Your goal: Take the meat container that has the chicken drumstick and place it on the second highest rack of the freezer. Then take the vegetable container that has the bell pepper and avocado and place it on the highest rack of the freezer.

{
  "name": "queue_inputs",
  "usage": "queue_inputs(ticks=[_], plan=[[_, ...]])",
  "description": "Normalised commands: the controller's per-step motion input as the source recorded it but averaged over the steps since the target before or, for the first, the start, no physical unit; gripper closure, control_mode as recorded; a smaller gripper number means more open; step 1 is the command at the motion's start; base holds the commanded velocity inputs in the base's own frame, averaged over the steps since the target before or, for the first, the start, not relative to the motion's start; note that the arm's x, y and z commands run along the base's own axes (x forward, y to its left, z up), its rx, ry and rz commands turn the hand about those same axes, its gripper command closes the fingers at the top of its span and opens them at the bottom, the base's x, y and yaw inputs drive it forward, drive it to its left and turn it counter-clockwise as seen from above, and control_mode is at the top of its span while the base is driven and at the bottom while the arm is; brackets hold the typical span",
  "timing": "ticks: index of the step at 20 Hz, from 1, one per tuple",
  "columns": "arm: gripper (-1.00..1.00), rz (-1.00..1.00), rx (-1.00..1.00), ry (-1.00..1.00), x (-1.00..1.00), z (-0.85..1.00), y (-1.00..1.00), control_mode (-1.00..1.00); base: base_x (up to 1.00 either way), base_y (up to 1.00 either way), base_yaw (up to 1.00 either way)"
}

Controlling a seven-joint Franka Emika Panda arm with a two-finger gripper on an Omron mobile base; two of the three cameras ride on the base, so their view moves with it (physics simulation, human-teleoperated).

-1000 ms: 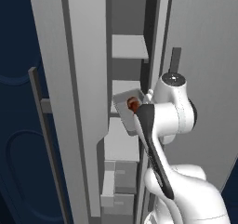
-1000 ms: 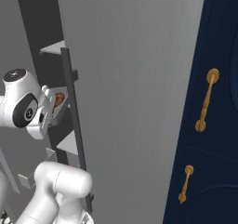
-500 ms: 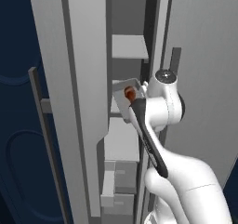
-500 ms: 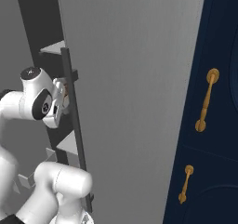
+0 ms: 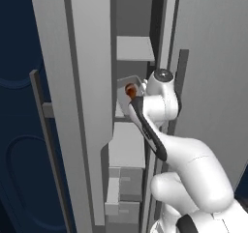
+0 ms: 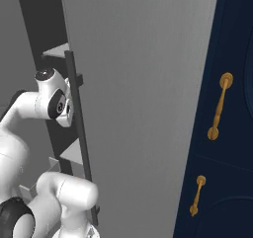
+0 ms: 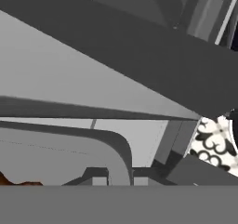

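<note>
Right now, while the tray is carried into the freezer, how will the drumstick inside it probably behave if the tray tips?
The drumstick looks rounded and lies loose in the tray, so it may roll or slide toward the lower side. It is far smaller than the tray, so it probably has room to shift. The raised rim would likely stop it from falling out.

arm (image 5: pixel 160 130): raised, reaching forward; wrist: bent left; fingers: closed, seemingly gripping

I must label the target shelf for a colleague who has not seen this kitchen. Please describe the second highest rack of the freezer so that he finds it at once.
Find the tall grey freezer. Its topmost slab is the highest rack; the second highest rack is next below, level with the arm's wrist, with the grey meat container and reddish-brown chicken drumstick just above it.
</note>
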Motion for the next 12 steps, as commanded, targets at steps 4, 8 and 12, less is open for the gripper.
queue_inputs(ticks=[4, 8, 12], plan=[[1.00, 0.00, 0.00, 0.04, 0.38, -0.36, 0.09, -1.00, 0.00, 0.00, 0.00], [1.00, 0.00, 0.00, 0.03, 0.26, -0.39, 0.05, -1.00, 0.00, 0.00, 0.00], [1.00, 0.00, 0.00, 0.07, 0.25, -0.42, 0.02, -1.00, 0.00, 0.00, 0.00]])
